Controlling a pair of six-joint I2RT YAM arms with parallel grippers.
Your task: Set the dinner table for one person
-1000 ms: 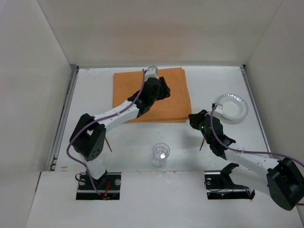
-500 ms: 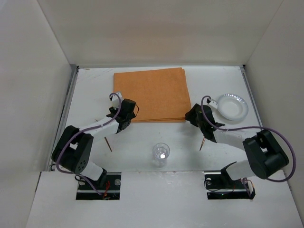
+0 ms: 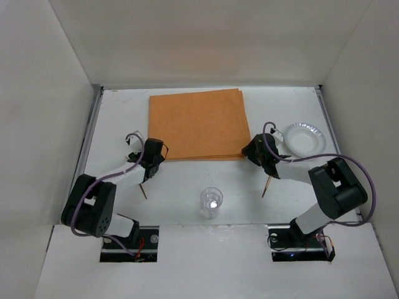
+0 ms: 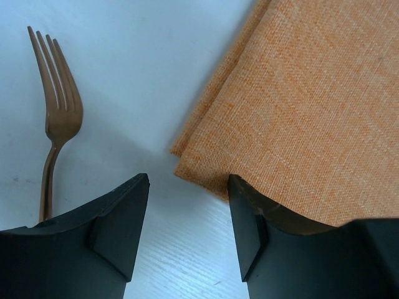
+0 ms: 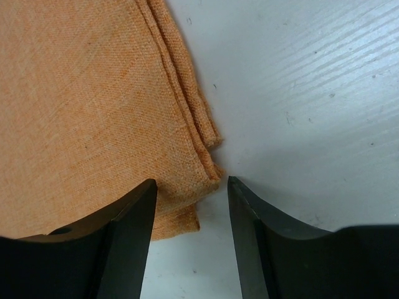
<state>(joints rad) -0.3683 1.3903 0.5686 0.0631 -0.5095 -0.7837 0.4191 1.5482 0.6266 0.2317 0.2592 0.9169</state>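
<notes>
The tabletop (image 3: 187, 180) fills the overhead view, with the orange placemat (image 3: 198, 124) at upper centre. The left gripper (image 4: 188, 187) and right gripper (image 5: 192, 187), jaws spread and empty, each face a lower placemat corner. The fork (image 4: 59, 106) lies upper left of the left jaws, tines upward.

The placemat (image 4: 312, 93) is coarse woven cloth, the fork (image 4: 61, 109) glossy metal, the dinner table (image 4: 137, 62) matte.

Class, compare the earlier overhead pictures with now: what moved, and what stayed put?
The left gripper pulled back from over the middle of the placemat to its near left corner. The right arm folded its elbow inward, the right gripper staying by the near right corner. Both are open, holding nothing. Placemat, plate, glass and fork stayed put.
</notes>
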